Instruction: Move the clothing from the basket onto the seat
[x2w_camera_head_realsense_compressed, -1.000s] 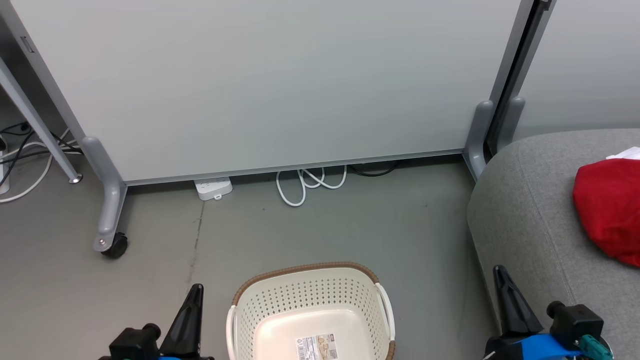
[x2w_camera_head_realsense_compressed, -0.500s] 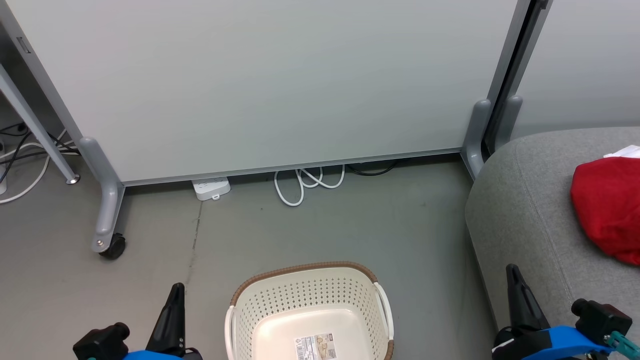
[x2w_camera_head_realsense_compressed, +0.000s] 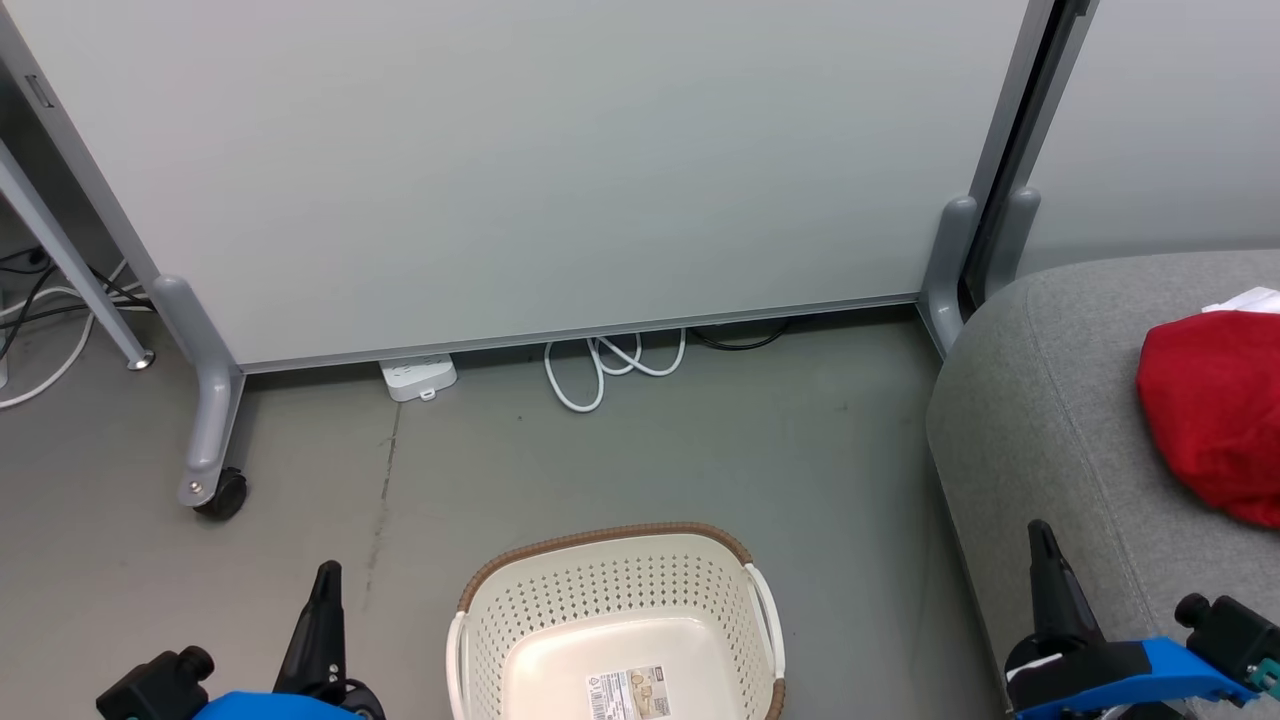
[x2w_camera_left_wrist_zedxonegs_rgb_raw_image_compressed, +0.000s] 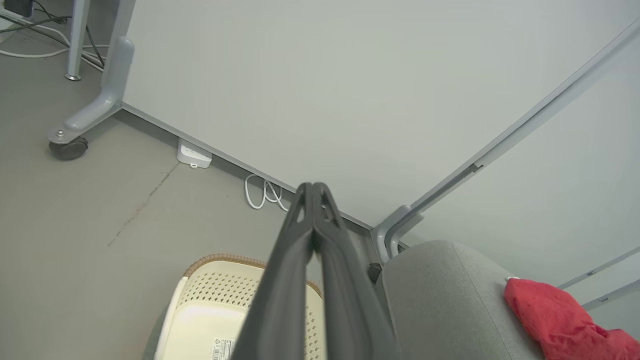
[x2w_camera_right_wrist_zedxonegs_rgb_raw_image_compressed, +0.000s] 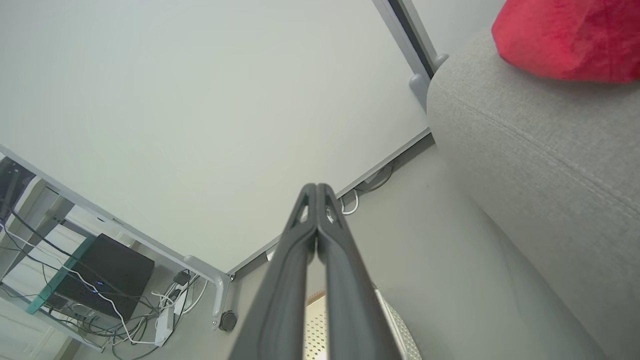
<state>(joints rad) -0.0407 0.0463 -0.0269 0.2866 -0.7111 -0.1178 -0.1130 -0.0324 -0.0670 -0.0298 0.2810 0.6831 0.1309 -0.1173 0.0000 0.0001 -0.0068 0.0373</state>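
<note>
You see the red clothing (x2w_camera_head_realsense_compressed: 1215, 410) cut off by the right edge, bunched on the grey fabric seat (x2w_camera_head_realsense_compressed: 1050, 420); its print is hidden. The perforated cream basket (x2w_camera_head_realsense_compressed: 610, 590) stands on the floor, its near half cropped, a label on its bottom. The left end effector (x2w_camera_head_realsense_compressed: 326, 572) and right end effector (x2w_camera_head_realsense_compressed: 1040, 530) are both closed, gripping nothing. A white cable (x2w_camera_head_realsense_compressed: 600, 365) coils under the pale panel (x2w_camera_head_realsense_compressed: 550, 150).
</note>
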